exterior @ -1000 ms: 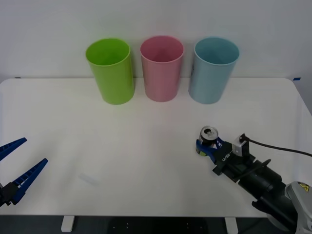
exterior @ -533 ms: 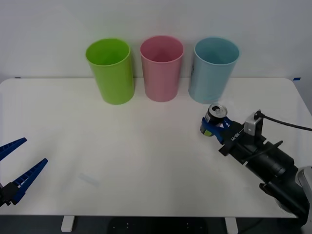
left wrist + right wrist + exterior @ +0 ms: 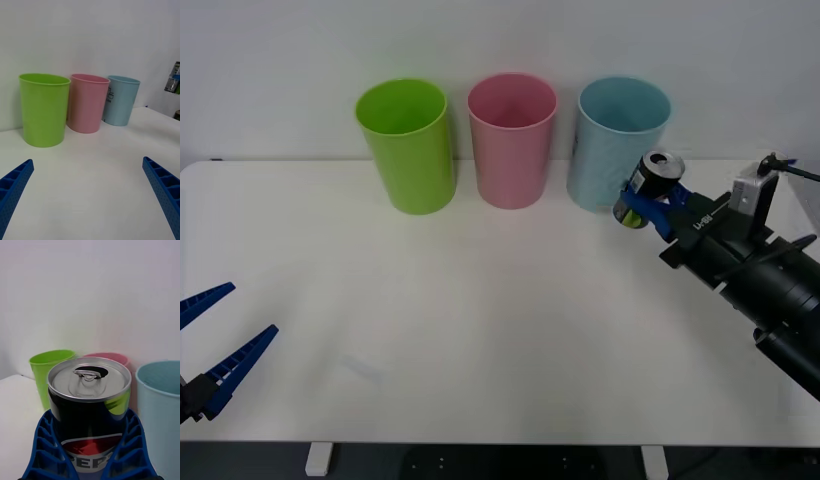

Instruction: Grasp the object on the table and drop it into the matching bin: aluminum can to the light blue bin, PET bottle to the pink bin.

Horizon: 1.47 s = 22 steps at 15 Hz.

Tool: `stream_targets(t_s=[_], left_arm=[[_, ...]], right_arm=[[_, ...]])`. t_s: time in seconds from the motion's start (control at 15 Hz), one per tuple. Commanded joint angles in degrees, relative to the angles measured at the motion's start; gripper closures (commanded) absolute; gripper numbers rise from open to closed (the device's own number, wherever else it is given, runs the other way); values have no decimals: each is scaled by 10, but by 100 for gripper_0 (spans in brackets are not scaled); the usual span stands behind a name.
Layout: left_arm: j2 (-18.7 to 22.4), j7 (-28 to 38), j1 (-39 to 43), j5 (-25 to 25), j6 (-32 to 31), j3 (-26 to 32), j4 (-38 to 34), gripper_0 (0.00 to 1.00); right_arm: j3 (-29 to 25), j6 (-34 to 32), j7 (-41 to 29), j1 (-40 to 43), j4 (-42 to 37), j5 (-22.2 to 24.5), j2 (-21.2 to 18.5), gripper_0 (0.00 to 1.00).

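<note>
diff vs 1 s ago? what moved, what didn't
The right gripper, shut on the can throughout, lifted it off the table and carried it up and back, so it now hangs beside the light blue bin, near its rim. Nothing was let go. The left gripper stayed open and parked at the table's near left; the green bin and pink bin did not move.

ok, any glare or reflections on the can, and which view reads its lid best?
Right wrist view: the aluminum can, held in the right end effector, has a sharp lid and a green printed patch near its rim. Front view: the can is small, lid bright, pull-tab unreadable.
</note>
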Motion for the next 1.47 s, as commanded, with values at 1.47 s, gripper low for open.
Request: stream_targets(t_s=[1.47], left_arm=[[0,0,0,0,0,0,0,0]], right_arm=[[-55,23,-128,-419,404,231,-21,100]])
